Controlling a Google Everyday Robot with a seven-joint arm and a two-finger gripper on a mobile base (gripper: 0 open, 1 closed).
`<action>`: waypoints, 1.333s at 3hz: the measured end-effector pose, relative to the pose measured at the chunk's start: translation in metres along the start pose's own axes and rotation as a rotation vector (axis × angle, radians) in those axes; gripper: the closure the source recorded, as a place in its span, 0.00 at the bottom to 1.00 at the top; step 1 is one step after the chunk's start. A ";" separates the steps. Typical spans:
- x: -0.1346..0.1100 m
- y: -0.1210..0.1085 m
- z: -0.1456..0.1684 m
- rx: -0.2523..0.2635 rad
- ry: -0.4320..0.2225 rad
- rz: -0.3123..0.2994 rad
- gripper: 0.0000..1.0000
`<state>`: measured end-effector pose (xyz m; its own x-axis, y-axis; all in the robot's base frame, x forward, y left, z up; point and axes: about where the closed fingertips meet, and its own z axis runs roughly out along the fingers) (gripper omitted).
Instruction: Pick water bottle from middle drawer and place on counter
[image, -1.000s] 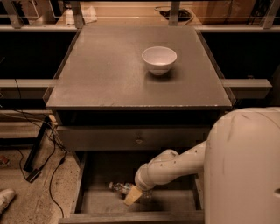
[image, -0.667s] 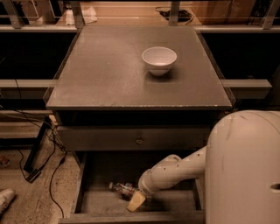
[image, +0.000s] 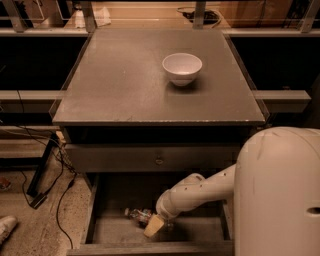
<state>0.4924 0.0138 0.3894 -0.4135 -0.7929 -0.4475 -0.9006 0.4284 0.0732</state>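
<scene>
The water bottle (image: 138, 215) lay on its side in the middle drawer (image: 112, 232). The gripper (image: 154, 225) was down low, just beside it. I could not tell if the gripper was spread or pinching. A bowl (image: 182, 67) sat on the counter (image: 115, 85).

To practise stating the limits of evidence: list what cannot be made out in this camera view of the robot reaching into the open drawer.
1. Water bottle: its right end is hidden behind the gripper, which sits low in the middle drawer; whether they touch cannot be told.
2. Middle drawer: its right part is hidden by the robot's white body, and its front face is cut off by the bottom edge.
</scene>
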 end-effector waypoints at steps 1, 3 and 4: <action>0.009 0.006 0.013 -0.021 0.016 0.016 0.00; 0.014 0.011 0.023 -0.033 0.021 0.026 0.19; 0.014 0.011 0.023 -0.033 0.021 0.026 0.42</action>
<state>0.4798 0.0170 0.3635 -0.4395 -0.7905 -0.4266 -0.8932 0.4350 0.1140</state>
